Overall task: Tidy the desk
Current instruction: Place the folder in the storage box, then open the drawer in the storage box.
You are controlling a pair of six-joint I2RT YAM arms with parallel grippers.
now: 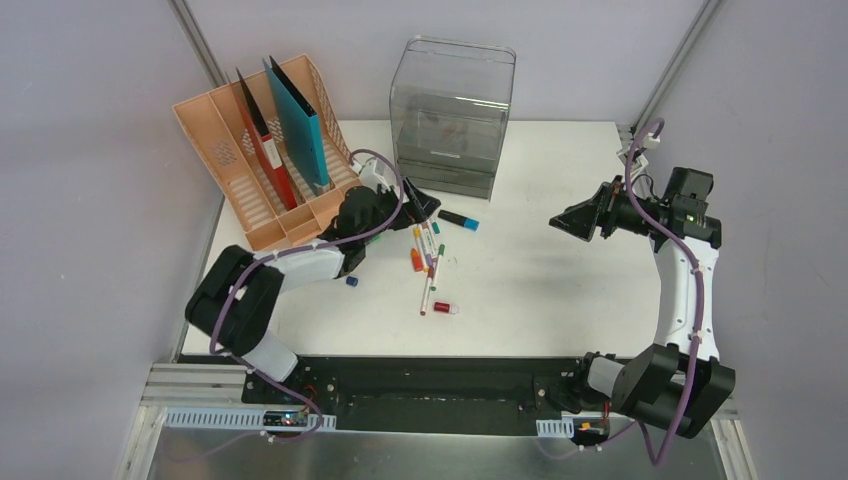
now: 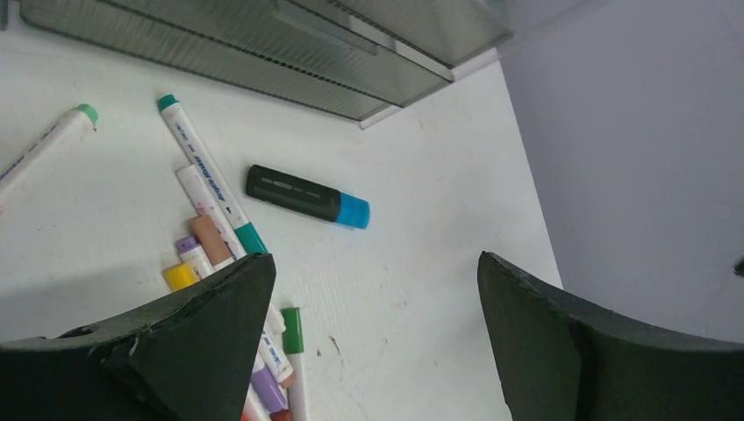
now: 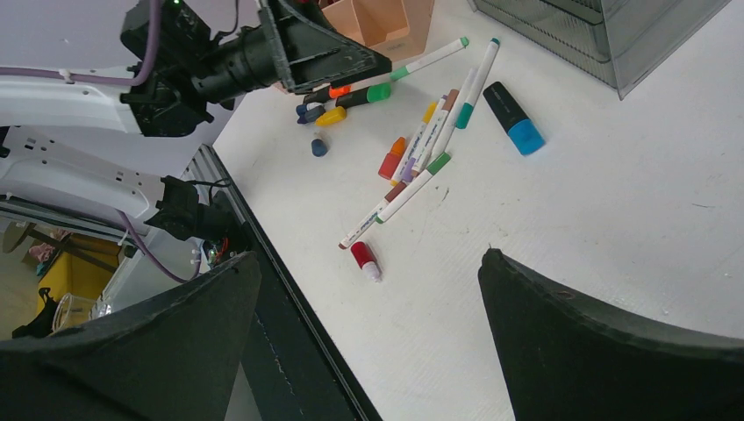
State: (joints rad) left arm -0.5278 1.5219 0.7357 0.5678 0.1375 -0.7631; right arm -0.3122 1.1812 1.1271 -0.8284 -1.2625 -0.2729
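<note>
Spread and empty, the left gripper [image 1: 425,205] in the top external view is held well above the desk, left of the middle, just beside the peach file rack [image 1: 225,160] and at the far end of a loose cluster of markers [image 1: 428,255]. The desk is the white tabletop filling the middle of this view, with both arm bases at its near edge. The right gripper [image 1: 560,222] is raised above the right half of the desk with its jaws apart, holding nothing and well apart from the markers. The rack holds a red folder [image 1: 262,140] and a teal folder [image 1: 298,120], both upright. A clear grey drawer box [image 1: 452,100] stands at the far centre. A black highlighter with a blue cap [image 1: 458,219] lies between the box and the cluster. A small blue cap [image 1: 352,281] and a short red-capped piece [image 1: 443,308] lie apart from the rest. In the left wrist view, its fingers [image 2: 193,342] stand wide, one over the marker pile; the highlighter lies beyond them, untouched. In the right wrist view, its fingers [image 3: 579,342] are parted above bare desk surface, with the markers and the left gripper beyond.
</note>
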